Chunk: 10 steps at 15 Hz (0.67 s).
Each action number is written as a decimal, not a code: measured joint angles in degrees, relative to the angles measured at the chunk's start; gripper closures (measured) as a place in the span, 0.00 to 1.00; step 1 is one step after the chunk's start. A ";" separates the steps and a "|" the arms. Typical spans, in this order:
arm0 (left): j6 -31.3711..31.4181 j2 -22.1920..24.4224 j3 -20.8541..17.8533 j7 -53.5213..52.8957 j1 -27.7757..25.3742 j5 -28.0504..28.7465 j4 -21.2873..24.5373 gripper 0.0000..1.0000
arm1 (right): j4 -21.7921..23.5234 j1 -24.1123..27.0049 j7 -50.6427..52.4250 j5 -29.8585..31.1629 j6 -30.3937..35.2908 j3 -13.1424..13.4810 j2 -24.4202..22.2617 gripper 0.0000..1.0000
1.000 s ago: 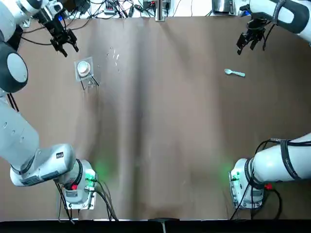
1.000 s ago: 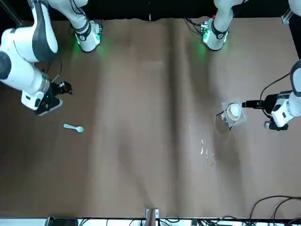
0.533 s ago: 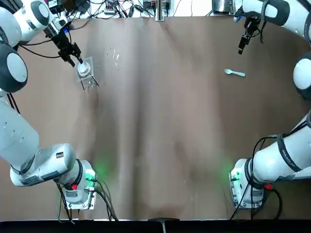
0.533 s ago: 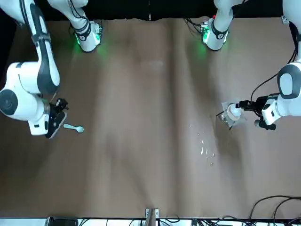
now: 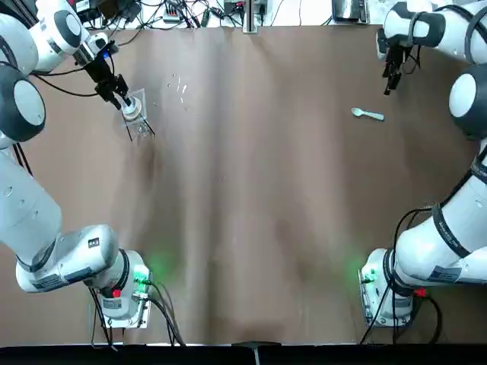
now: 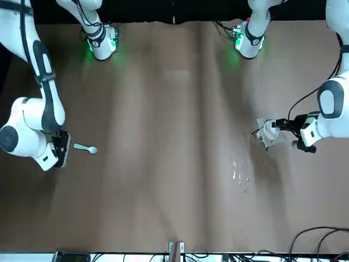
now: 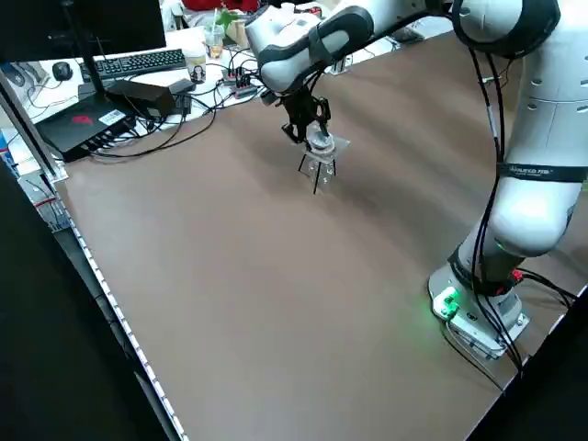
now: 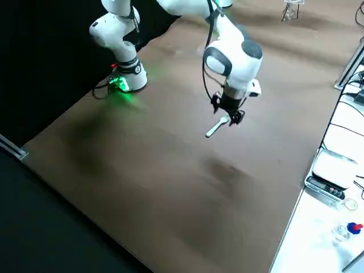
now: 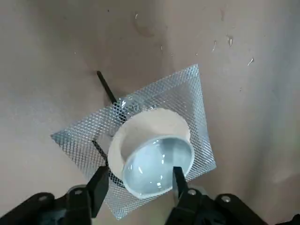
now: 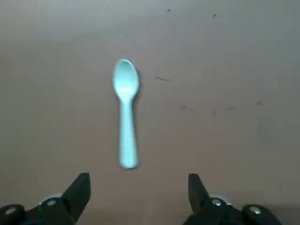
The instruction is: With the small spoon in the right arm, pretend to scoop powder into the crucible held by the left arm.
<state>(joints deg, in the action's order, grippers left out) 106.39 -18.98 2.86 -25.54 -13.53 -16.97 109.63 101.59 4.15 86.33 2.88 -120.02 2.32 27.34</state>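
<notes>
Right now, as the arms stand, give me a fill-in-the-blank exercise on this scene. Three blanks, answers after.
1. The small spoon lies flat on the ___, touched by no gripper.
2. The right gripper hovers above the spoon with its fingers ___.
3. The left gripper is at the crucible, which sits on a square of wire ___.

Missing words: table; open; mesh.

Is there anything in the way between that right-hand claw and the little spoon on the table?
Nothing visible. The small spoon lies alone on the bare table, and the right gripper hangs close by it with its jaws open.
</notes>
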 joint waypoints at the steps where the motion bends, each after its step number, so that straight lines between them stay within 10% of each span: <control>1: 0.05 -0.13 0.01 -0.04 0.02 0.00 0.00 0.38 | -0.13 0.37 3.93 0.00 -2.85 0.01 1.24 0.08; 10: 0.12 -0.48 0.15 -0.15 0.30 0.00 0.00 0.65 | 1.44 3.14 10.05 0.01 -8.57 0.09 6.10 0.19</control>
<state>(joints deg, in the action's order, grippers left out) 106.50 -19.46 3.01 -25.69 -13.23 -16.97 109.63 103.03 7.29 96.38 2.90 -128.59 2.41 33.44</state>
